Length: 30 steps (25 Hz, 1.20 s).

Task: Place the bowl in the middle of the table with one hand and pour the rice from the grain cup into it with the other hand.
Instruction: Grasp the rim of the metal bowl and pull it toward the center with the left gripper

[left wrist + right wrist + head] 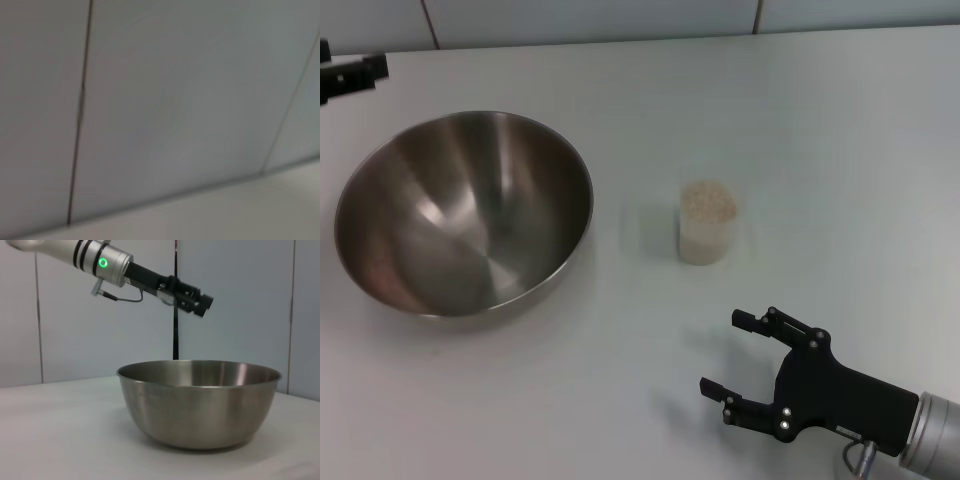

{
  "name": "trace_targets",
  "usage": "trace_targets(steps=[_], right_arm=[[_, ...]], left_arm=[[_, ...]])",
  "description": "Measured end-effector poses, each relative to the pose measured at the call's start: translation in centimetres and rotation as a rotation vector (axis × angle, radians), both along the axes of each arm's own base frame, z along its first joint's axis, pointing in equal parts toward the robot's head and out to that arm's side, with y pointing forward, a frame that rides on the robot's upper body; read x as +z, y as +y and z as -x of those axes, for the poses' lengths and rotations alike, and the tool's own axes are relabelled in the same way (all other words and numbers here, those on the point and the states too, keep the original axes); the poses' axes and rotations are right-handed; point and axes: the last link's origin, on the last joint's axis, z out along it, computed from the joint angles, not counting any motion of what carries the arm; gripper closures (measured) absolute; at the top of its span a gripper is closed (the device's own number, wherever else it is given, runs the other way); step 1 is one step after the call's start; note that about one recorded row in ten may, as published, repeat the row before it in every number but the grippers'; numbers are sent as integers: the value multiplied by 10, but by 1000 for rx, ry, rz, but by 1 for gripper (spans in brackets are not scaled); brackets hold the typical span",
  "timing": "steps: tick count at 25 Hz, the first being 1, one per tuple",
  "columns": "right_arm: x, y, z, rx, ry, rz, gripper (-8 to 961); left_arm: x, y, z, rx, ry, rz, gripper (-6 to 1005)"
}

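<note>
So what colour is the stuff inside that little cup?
The rice filling the grain cup is off-white, pale beige; the head view shows it best.

From my station I saw a pale grey panelled wall (240, 315) with thin dark vertical seams (80, 110) rising behind the white surface, evenly and softly lit.

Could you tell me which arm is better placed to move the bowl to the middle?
Left: the left gripper hangs by the bowl; the right gripper sits open near the grain cup.
</note>
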Motion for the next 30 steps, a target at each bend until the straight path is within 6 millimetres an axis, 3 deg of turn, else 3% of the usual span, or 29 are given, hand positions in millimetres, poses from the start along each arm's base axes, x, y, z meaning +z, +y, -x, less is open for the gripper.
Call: trace_targets(steps=[4, 10, 16, 25, 30], right_arm=[[0, 0, 0, 0, 0, 0, 138], [0, 0, 0, 4, 0, 2, 140], [0, -1, 0, 8, -2, 10, 142], [0, -1, 0, 8, -2, 10, 144], [0, -2, 0, 7, -1, 10, 145]], left_arm=[[-7, -6, -1, 26, 41, 80, 231], [-30, 1, 10, 112, 199, 167, 243], [-35, 8, 15, 138, 211, 148, 256], [-59, 12, 21, 167, 247, 239, 274], [-57, 13, 17, 160, 240, 249, 285]])
